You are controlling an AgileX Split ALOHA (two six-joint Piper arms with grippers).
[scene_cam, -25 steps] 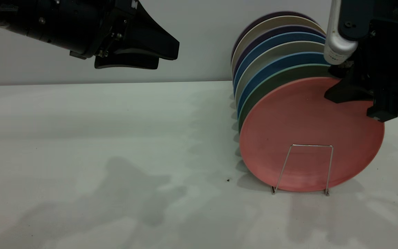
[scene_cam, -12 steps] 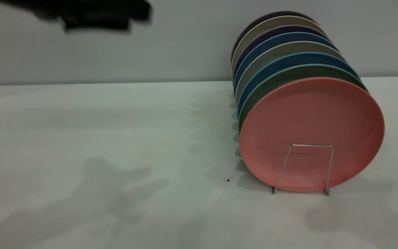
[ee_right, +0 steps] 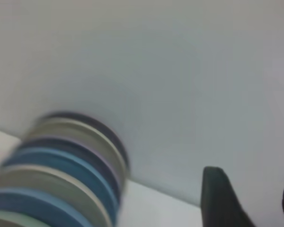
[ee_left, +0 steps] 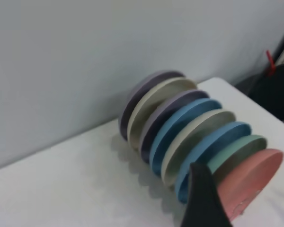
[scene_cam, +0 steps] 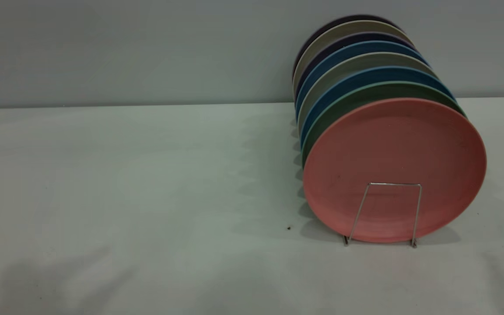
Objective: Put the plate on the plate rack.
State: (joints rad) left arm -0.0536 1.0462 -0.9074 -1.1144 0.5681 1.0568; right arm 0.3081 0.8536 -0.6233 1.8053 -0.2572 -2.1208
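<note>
The salmon-pink plate (scene_cam: 394, 144) stands upright on edge at the front of a row of plates, behind the front wire loop of the silver plate rack (scene_cam: 394, 184). Nothing touches it. It also shows in the left wrist view (ee_left: 255, 175), at the near end of the row. Neither gripper shows in the exterior view. My left gripper (ee_left: 201, 198) hangs above and to the side of the row, well clear of it. My right gripper (ee_right: 253, 189) is open and empty, high up facing the wall, by the near end of the row.
Behind the pink plate stand a teal-green plate (scene_cam: 365, 89), blue plates (scene_cam: 352, 74), and beige and purple ones, all upright in the rack near the back wall. The white table (scene_cam: 147, 175) stretches to the left. A small dark speck (scene_cam: 288, 227) lies near the rack.
Both arms have risen out of the exterior view. The right gripper, which was at the pink plate's upper rim, has let go. The plate stays upright in the rack.
</note>
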